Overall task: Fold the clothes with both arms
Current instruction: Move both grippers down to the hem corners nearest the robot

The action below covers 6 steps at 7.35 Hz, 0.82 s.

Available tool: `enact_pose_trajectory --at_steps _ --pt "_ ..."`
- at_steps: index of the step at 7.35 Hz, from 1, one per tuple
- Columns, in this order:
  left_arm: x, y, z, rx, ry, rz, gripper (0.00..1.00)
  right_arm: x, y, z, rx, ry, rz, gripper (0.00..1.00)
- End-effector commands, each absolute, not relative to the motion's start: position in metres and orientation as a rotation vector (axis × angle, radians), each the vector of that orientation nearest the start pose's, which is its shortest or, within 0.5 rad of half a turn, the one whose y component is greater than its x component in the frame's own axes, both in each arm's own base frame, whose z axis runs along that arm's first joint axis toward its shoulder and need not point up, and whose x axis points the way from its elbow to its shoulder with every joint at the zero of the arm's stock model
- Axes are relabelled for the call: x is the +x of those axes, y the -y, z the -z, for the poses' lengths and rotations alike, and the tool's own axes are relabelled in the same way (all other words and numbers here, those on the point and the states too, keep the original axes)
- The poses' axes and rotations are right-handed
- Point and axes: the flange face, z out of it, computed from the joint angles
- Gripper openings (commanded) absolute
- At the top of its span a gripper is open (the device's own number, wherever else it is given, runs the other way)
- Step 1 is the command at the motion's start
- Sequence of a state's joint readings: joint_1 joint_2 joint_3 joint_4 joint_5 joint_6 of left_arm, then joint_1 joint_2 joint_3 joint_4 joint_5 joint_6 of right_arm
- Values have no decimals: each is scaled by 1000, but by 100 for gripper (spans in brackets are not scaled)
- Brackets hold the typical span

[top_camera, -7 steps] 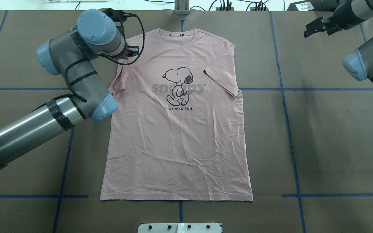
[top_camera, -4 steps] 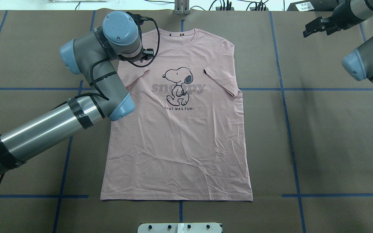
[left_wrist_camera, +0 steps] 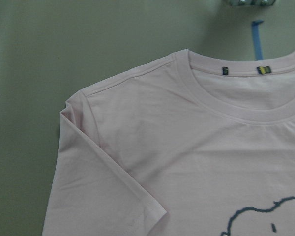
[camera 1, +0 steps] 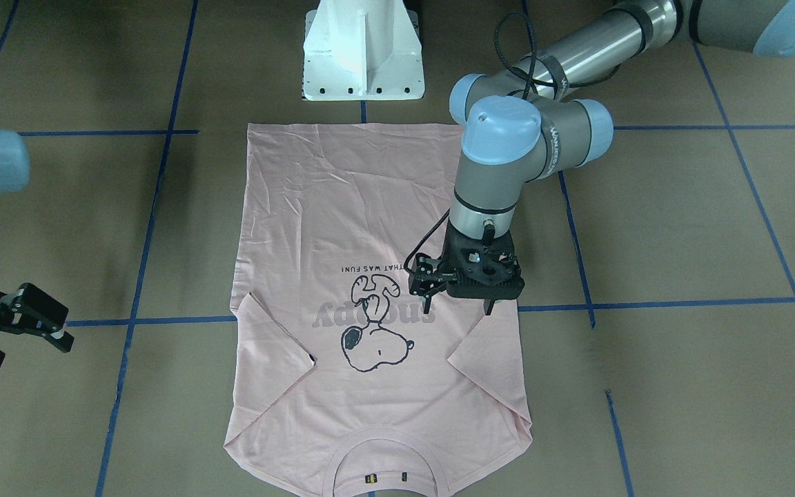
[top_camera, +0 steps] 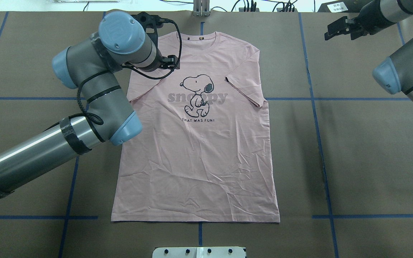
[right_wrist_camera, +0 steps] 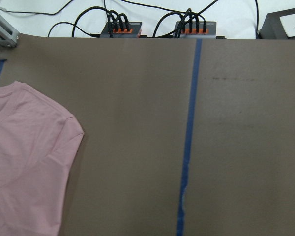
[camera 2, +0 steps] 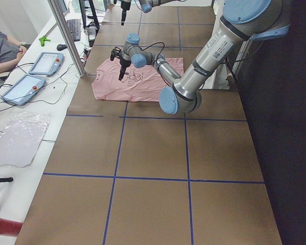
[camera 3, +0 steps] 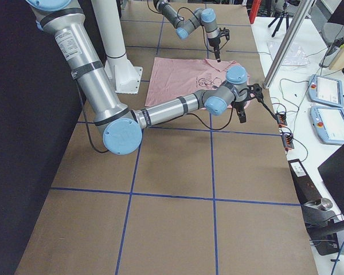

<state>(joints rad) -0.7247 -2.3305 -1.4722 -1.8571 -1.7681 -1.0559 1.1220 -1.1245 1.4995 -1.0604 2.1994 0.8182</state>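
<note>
Jaws: left gripper (camera 1: 458,304) spread and empty, over the T-shirt (top_camera: 195,161) near its folded-in sleeve (camera 1: 491,352); right gripper (camera 1: 14,331) also apart, off the cloth.
Shirt: flat on the table (top_camera: 364,143), print up, collar (top_camera: 196,36) at the far edge (both sleeves tucked inward).
Handling: likely light, limp, crease-prone.
Hold: probably best to pinch shoulder (top_camera: 249,48) and hem corner (top_camera: 276,219) along one side.

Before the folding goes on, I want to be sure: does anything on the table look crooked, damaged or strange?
Nothing stands out. The pink T-shirt lies flat, print up, with both sleeves folded in over the front. There are creases across its lower half, but I see no tear or stain.
</note>
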Motion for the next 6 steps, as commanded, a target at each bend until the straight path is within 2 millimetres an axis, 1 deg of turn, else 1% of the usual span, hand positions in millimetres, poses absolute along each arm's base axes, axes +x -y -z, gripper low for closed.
enact_pose_trajectory --at_steps 1,2,3,4,5,6 --pt "460 513 -195 412 -969 32 100 -294 578 -319 243 1013 -186 100" --pt "446 487 -190 422 -1006 21 100 -330 506 -291 237 951 -218 100" --pt "436 452 -190 416 -1044 3 100 -340 436 -271 201 943 -262 100" --pt "431 422 -195 377 -1076 25 100 -352 378 -275 155 955 -309 100" --pt "424 388 -196 341 -1112 26 100 -374 324 -285 151 935 -340 100" --pt "424 353 -203 271 -1135 53 100 -392 283 -286 139 938 -381 98"
